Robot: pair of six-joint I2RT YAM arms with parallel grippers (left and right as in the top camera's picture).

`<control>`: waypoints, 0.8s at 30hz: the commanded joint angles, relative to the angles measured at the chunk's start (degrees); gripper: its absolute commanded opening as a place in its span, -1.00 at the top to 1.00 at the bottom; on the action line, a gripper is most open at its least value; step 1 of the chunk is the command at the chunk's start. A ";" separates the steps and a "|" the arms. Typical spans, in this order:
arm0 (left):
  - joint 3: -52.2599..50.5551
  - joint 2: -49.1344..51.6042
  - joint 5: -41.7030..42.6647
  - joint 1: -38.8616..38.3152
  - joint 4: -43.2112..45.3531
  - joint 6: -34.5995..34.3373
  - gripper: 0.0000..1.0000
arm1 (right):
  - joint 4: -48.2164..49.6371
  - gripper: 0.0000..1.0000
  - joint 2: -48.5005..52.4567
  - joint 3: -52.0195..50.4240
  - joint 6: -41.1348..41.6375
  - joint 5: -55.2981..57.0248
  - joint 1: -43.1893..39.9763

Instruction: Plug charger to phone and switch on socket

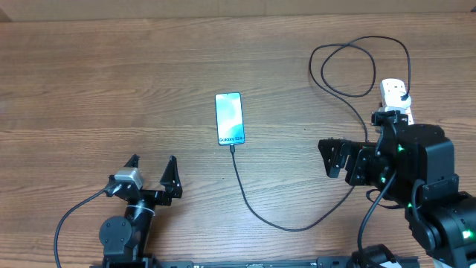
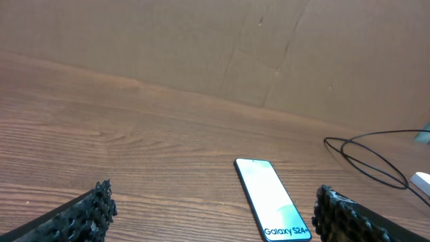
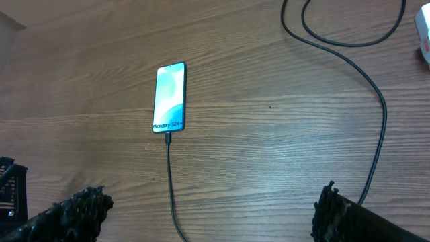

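The phone [image 1: 230,118] lies flat mid-table, its blue-cyan screen lit, "Galaxy" text at its near end. It also shows in the left wrist view [image 2: 272,198] and the right wrist view [image 3: 170,98]. The thin black charger cable [image 1: 253,201] runs from the phone's near end, its connector tip at the phone's port [image 3: 168,136]. It curves right, then loops [image 1: 349,71] up to the white socket [image 1: 396,98] at the right. My left gripper [image 1: 152,173] is open and empty, near and left of the phone. My right gripper [image 1: 329,158] is open and empty, right of the phone, over the cable.
The brown wooden table [image 1: 111,89] spreads to the left and back. A cardboard wall [image 2: 201,47] stands behind the table in the left wrist view. The right arm's body [image 1: 416,171] covers part of the socket and its cord.
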 commanded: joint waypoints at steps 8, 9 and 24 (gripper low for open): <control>-0.31 -0.66 -0.20 0.44 0.02 1.31 -0.99 | 0.13 -1.00 -0.33 0.94 -0.31 0.07 0.28; -0.31 -0.66 -0.20 0.44 0.02 1.31 -0.99 | 0.11 -1.00 -0.33 0.94 -0.31 0.09 0.28; -0.31 -0.66 -0.20 0.44 0.02 1.31 -0.99 | 21.53 -1.00 -11.65 -16.33 -3.52 4.57 -2.34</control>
